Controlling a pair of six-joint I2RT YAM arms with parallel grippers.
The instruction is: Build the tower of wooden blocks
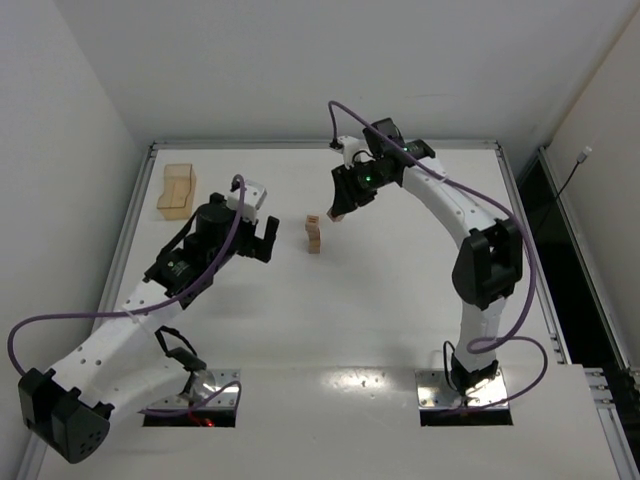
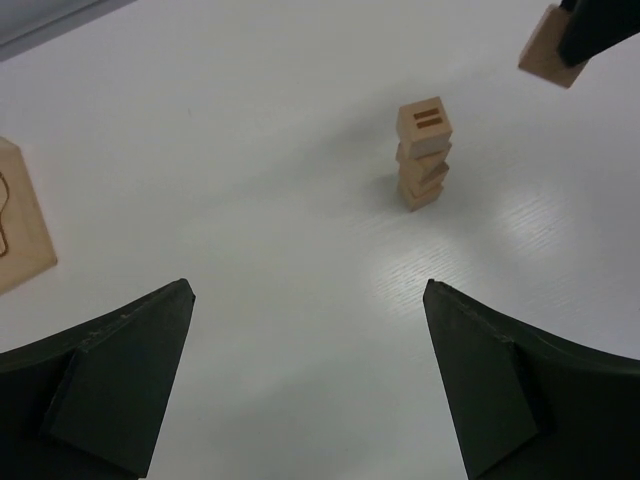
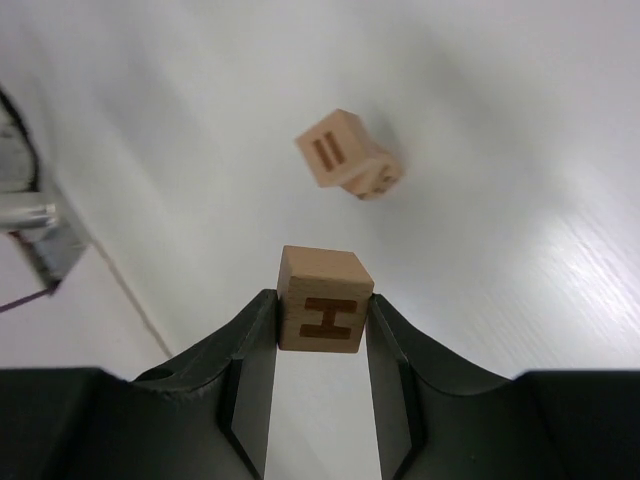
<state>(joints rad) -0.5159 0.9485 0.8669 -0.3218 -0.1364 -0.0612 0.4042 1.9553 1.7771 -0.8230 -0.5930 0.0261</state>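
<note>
Right gripper (image 3: 320,335) clamps H-marked cube (image 3: 322,290) near wood block tower (image 2: 424,158); left gripper (image 2: 308,295) spread wide, empty, facing tower.

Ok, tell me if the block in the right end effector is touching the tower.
Apart. The left wrist view shows the held block up and off to one side of the tower, with a plain gap between them.

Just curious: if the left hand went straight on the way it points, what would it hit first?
Likely the bare table, short of the wood block tower; the left hand angles downward, depth unclear.
</note>
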